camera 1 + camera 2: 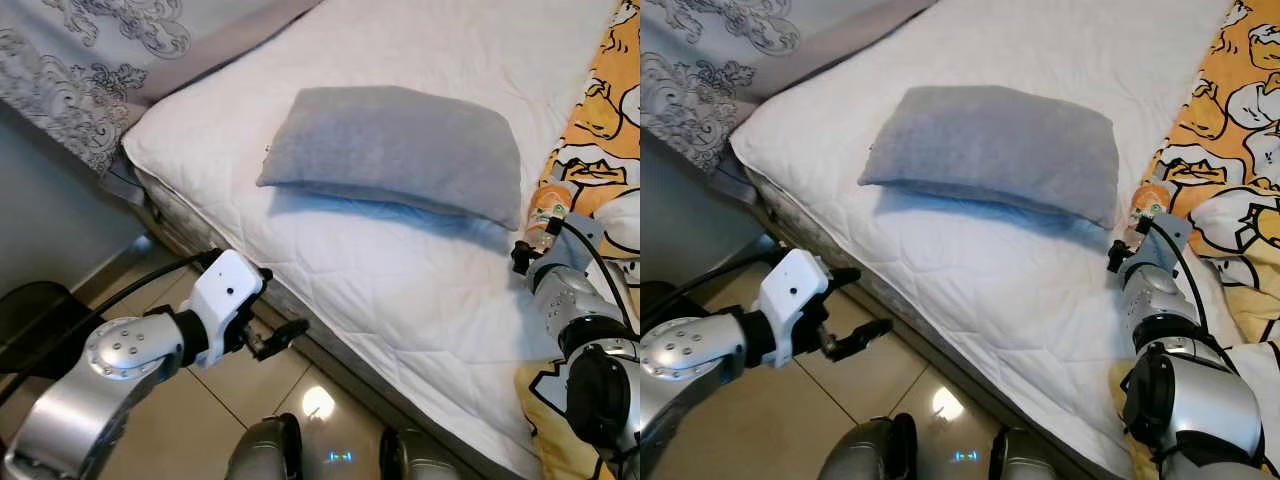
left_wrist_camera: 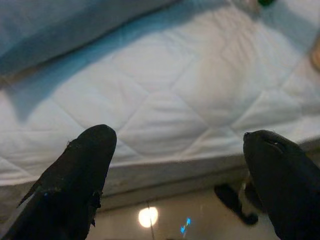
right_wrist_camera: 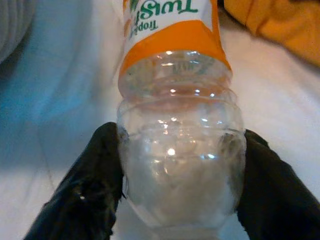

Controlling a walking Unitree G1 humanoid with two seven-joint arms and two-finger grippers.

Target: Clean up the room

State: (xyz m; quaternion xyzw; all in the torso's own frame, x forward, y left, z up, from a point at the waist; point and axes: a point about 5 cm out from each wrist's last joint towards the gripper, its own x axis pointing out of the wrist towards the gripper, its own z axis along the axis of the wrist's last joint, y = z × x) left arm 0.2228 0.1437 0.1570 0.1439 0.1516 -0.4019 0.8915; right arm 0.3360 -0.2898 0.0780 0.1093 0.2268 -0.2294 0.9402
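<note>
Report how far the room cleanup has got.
Nothing looks put away yet. In hand: the right gripper is closed on the empty plastic bottle, lying on the white mattress beside the grey pillow. Left: lifting and binning it. The left gripper hangs open over the floor.

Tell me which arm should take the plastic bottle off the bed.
Right. The right gripper already has its fingers on both sides of the bottle beside the grey pillow. The left gripper hangs open over the floor, off the mattress edge.
</note>
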